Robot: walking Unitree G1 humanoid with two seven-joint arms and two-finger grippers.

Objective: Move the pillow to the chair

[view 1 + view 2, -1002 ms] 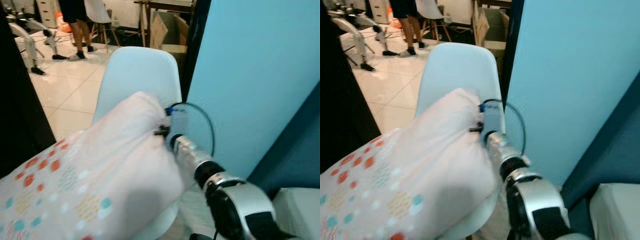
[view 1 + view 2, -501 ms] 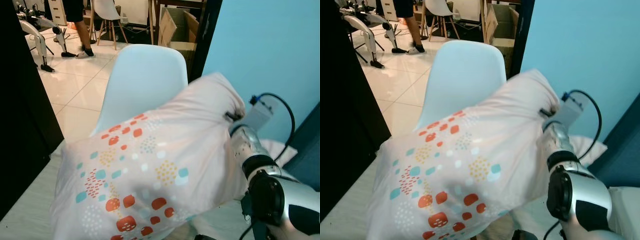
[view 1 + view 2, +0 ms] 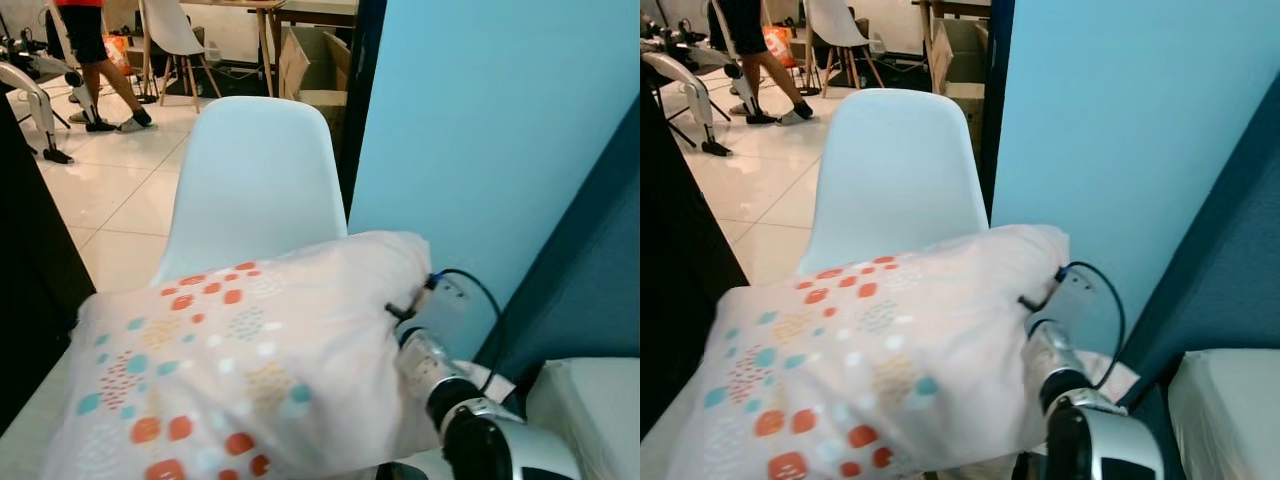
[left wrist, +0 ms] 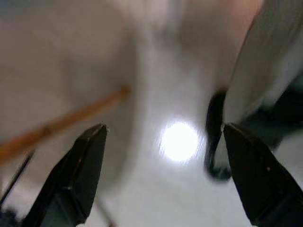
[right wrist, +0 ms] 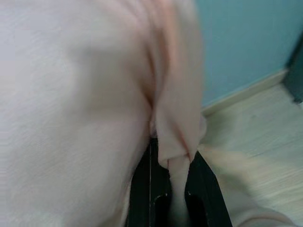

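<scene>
We see a light blue wall panel (image 3: 480, 150) standing upright, and we take it as our landmark. Left of it a dark post (image 3: 358, 90) runs alongside its edge. Beyond that sit cardboard boxes (image 3: 312, 65) under a wooden table (image 3: 270, 8). Farther left, a person's legs (image 3: 98, 75) stand on white floor tiles (image 3: 110, 190) beside another white chair (image 3: 170, 30).
</scene>
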